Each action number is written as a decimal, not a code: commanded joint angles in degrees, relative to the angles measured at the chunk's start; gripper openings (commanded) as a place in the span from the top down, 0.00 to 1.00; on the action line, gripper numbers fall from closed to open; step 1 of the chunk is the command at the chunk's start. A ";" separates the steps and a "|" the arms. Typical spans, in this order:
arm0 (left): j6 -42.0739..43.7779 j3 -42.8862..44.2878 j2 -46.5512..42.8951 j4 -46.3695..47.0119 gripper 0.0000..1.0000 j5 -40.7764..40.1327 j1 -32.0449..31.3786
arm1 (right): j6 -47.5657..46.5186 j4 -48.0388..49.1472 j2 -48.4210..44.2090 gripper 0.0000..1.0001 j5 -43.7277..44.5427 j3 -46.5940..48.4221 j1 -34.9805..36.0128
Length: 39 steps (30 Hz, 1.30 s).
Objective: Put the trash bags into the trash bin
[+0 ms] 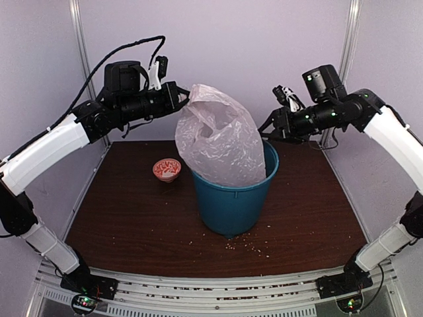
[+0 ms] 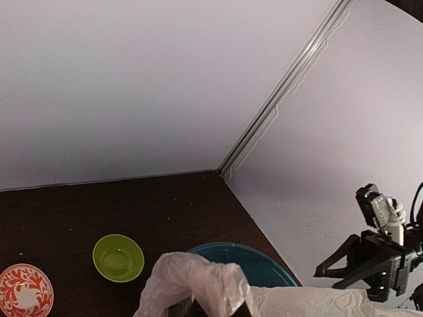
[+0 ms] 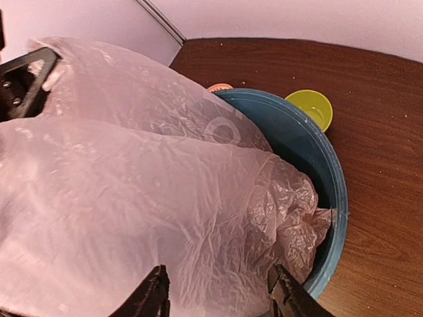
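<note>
Bag of thin, crinkly, translucent pale-pink plastic (image 1: 218, 142) stands with its lower part inside the teal-blue round plastic bin (image 1: 231, 205) on the dark wooden worktop (image 1: 132, 211), its top billowing above the rim. The left gripper (image 1: 182, 99) is clenched on its upper edge. The right gripper (image 1: 268, 129) hangs released, jaws spread, just beside it.

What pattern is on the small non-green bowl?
The small round bowl has red swirls on white; left wrist view.

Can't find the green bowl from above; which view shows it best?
Left wrist: the green bowl lies whole, unobstructed. Right wrist shows it partly cut by the trash bin rim; top external doesn't show it.
</note>
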 commanded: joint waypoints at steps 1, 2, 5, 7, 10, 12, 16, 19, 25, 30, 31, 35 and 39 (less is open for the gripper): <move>1.60 0.88 0.23 2.13 1.00 -0.67 -0.06 | -3.83 -1.85 -6.66 0.44 1.07 -3.51 0.09; 1.67 0.90 0.36 2.22 1.00 -0.74 -0.12 | -4.41 -1.86 -7.79 0.43 0.53 -4.60 0.09; 1.78 1.05 0.80 2.22 1.00 -0.84 -0.05 | -5.64 -1.35 -10.09 0.42 -3.42 -7.64 0.04; 1.86 1.44 1.26 2.27 1.00 -0.66 -0.07 | -5.68 -0.47 -11.37 0.41 -5.93 -8.88 0.17; 2.03 1.77 1.76 2.13 1.00 -0.58 -0.14 | -6.20 0.33 -12.37 0.37 -8.20 -10.18 0.31; 1.87 1.86 1.94 2.17 1.00 -0.64 -0.10 | -7.06 0.45 -12.41 0.31 -8.45 -10.68 0.73; 1.92 1.95 2.05 2.13 1.00 -0.59 -0.08 | -8.26 2.93 -11.80 0.26 -7.66 -11.90 1.93; 1.98 2.32 2.04 1.61 1.00 -0.85 -0.08 | -9.06 5.26 -10.44 0.26 -8.41 -12.03 3.38; 1.88 2.45 2.05 1.12 1.00 -0.32 -0.13 | -8.34 7.88 -6.16 0.34 -3.38 -11.24 4.40; 1.49 0.79 0.89 1.14 1.00 0.19 -0.12 | -6.79 5.66 -2.16 0.44 6.92 -9.05 4.31; 1.39 0.16 0.45 1.08 1.00 0.07 -0.13 | -6.68 4.79 -1.28 0.44 8.20 -8.48 4.31; 0.84 -2.89 -1.50 0.89 1.00 0.34 -0.14 | -6.64 1.98 0.05 0.45 12.25 -6.95 4.24; -0.91 -6.79 -3.17 0.59 1.00 2.31 -0.13 | -6.69 -1.09 -0.98 0.35 13.98 -5.08 4.14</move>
